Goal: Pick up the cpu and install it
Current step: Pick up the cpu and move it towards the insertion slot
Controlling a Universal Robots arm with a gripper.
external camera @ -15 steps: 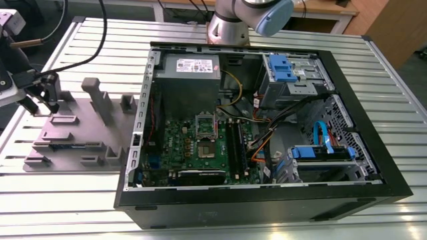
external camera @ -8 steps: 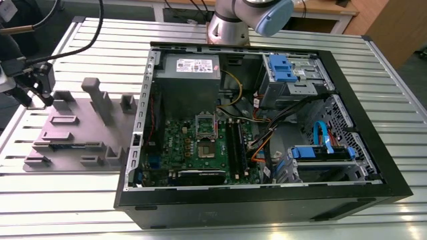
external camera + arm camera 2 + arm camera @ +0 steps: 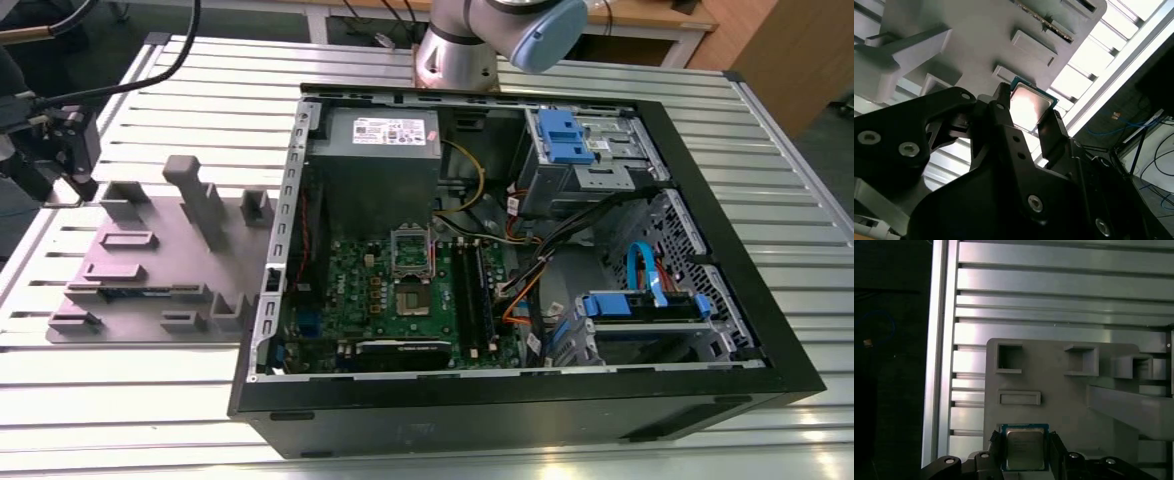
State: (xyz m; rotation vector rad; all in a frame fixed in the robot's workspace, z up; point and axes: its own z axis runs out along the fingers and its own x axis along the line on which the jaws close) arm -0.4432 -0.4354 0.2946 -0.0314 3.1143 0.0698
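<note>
- Black pincer (image 3: 1029,111) looms closest in the second wrist view, its two fingers (image 3: 1004,120) set either side of the cpu. That puts the grip on the chip's thin edges and leaves the metal top untouched.
- By the look of it, the pincer is clamped on the cpu (image 3: 1025,450). In the first wrist view a finger lies against each of two opposite edges, with no gap showing.
- The cpu sits square between the fingertips, at an edge of the grey tray (image 3: 1054,405). Whether it rests on the tray or is lifted off it I cannot tell.
- That tray lies on the slatted bench (image 3: 134,400), just beside the open computer case (image 3: 747,330) on the exterior view's left, so the parts are close to the work.
- Inside the case, the socket (image 3: 411,296) on the green board looks bare, well apart from the chip.
</note>
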